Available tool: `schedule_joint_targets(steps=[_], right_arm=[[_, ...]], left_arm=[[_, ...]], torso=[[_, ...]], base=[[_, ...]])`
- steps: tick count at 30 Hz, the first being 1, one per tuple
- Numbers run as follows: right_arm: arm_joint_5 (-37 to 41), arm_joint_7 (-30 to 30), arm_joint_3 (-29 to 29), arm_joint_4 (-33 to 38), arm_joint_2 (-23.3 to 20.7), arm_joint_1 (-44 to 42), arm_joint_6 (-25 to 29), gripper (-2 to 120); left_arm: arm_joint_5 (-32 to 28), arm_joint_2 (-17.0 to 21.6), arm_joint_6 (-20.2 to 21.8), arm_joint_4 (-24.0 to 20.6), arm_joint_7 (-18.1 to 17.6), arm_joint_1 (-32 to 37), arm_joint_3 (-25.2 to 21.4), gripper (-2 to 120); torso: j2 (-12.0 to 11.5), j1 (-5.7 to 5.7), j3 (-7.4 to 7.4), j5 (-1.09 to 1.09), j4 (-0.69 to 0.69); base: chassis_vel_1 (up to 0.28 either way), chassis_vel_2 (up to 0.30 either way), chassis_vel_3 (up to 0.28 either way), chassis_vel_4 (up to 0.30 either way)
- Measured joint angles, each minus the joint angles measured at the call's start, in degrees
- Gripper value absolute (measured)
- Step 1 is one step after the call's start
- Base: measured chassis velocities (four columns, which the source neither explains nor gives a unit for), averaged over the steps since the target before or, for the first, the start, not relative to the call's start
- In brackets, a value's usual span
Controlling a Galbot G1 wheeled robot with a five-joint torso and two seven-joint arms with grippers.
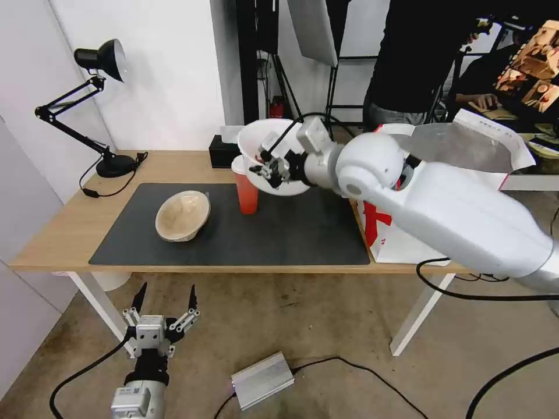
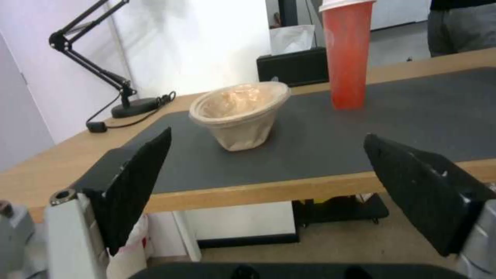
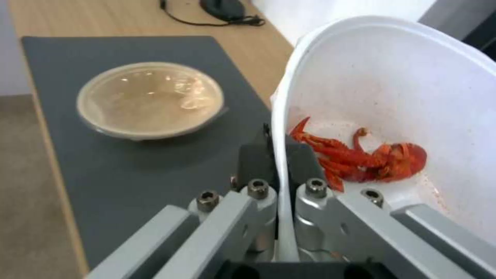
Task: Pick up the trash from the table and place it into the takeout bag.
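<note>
— Above the tabletop (image 1: pixel 70 233), right of the grey mat's middle, our right gripper (image 1: pixel 269 166) has its fingers pinched on the rim of the white bowl (image 1: pixel 265 139) and carries it tilted in the air. From the right wrist camera we see the rim running between the pads and the red scraps (image 3: pixel 362 159) settled low in the bowl (image 3: pixel 393 85).

— So how far along do we judge ourselves?

— Early, we think. One piece is lifted but not yet in the takeout bag (image 1: pixel 489 145), which stands at the right end of the tabletop, mouth open, foil lining showing. The red cup (image 1: pixel 247 189) stands upright on the mat (image 1: pixel 233 244), just below and behind the raised bowl. The pulp bowl (image 1: pixel 182 215) sits upright on the mat's left part, well apart from the bag. Two pieces untouched, then.

— And our left gripper?

— The left gripper (image 1: pixel 166 299) hangs low in front of the tabletop edge, over the floor, fingers (image 2: pixel 137 178) spread wide and holding nothing. Through its camera we look across the edge at the pulp bowl (image 2: pixel 240 112) and the cup (image 2: pixel 347 54) beyond.

— What stands in the way?

— The cup sits close under the bowl, so a low swing could knock it. The tilt could spill scraps. Our own right arm lies across the path to the bag. The tissue box (image 1: pixel 224 152) and the desk lamp (image 1: pixel 99 105) sit along the back, clear of it. A person stands behind the bag, touching nothing of ours.
</note>
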Motion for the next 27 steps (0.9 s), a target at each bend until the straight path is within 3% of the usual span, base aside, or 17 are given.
schedule_joint_targets(steps=[27], right_arm=[[2.0,-3.4,1.0,-4.8,-6.5,7.1,0.0,0]], left_arm=[[-0.1,0.0,-0.2,-0.5,0.0,0.1,-0.2,100]], torso=[[0.0,0.0,0.0,0.0,0.0]], base=[[0.0,0.0,0.0,0.0]])
